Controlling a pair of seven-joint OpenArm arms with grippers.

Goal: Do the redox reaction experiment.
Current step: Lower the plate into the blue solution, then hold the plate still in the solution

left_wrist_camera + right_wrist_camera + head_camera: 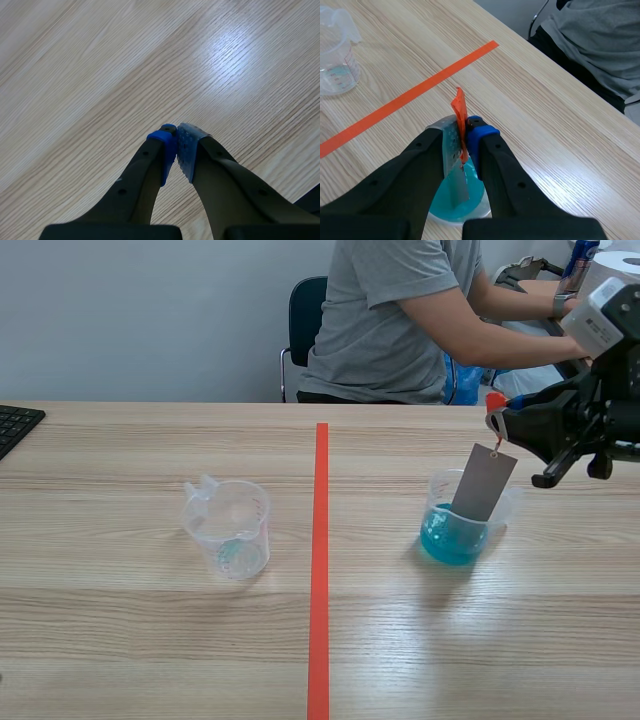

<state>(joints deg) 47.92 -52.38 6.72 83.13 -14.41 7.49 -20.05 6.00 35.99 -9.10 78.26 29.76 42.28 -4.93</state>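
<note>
Apparently midway through the dipping step. Grips an orange-red tab (459, 107) with the right gripper (462, 135), jaws pinched tight on it and no gap showing. Carries, hanging from that tab, a grey metal strip (484, 483), tilted, with the lower end down inside the right-hand beaker (436, 490) and seemingly reaching into the blue liquid (450, 540) pooled at the bottom. Counts, on that evidence, as metal already brought to the solution, probably the core of the experiment. Shows no clear coating or colour change on the strip, so cannot call the reaction finished. Leaves, most likely, a wait with the strip immersed, then a lift clear of the beaker to check the surface. Finds the second beaker (230, 530) well apart on the far side of the orange tape line (319, 570), upright and nearly empty save a faint greenish trace at its base; cannot tell whether meant for a later step. Holds the left gripper (176, 145) over bare table (75, 75), jaws pressed together on nothing, taking no part in the work just now. Notes a person (390, 320) seated across the table, turned aside, hands nowhere near either beaker.
</note>
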